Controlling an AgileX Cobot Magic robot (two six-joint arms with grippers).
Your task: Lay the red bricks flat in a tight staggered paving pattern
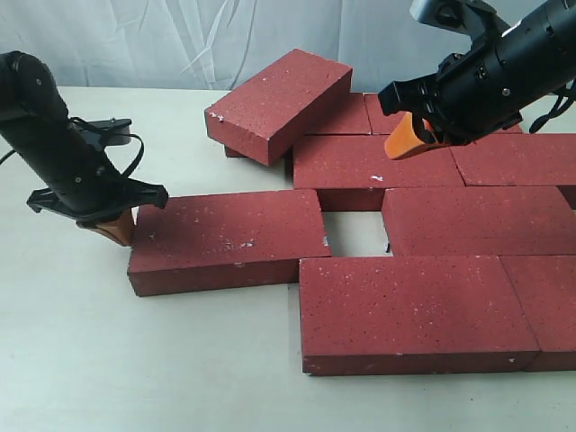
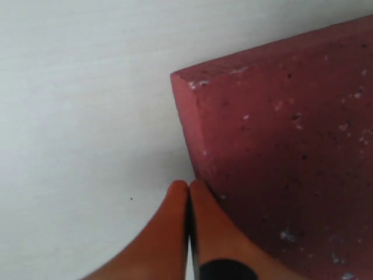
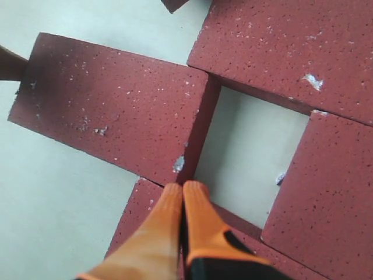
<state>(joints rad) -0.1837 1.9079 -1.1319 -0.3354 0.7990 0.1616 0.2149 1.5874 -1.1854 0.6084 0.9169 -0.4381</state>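
exterior view: red bricks [image 1: 373,166] on a pale worktop [image 1: 81,360], most of them lying flat in staggered rows toward the right
front row: front brick [image 1: 405,310] lies flat, with the front-right brick [image 1: 544,306] butted against its right end and cut off by the frame edge
middle row: left brick [image 1: 225,238] is flat but a bit skewed and sticks out left of the pack. its right end stops short of the middle-right brick [image 1: 477,220], leaving a square gap [image 1: 355,232] of bare worktop
left end effector [image 1: 117,236]: orange fingers pinched together with nothing between them, tips down by the worktop at the left brick's left end. in the left wrist view it [image 2: 187,185] sits right at that end face near a corner, touching or a hair off, can't tell
back rows: more flat bricks packed edge to edge behind the gap
right end effector [image 1: 398,148]: clenched and empty, hanging in the air above the back rows. the right wrist view shows it [image 3: 182,185] from above, over the bricks beside the gap
tilted brick [image 1: 279,103]: far back left, not flat, propped at an angle on top of the back bricks
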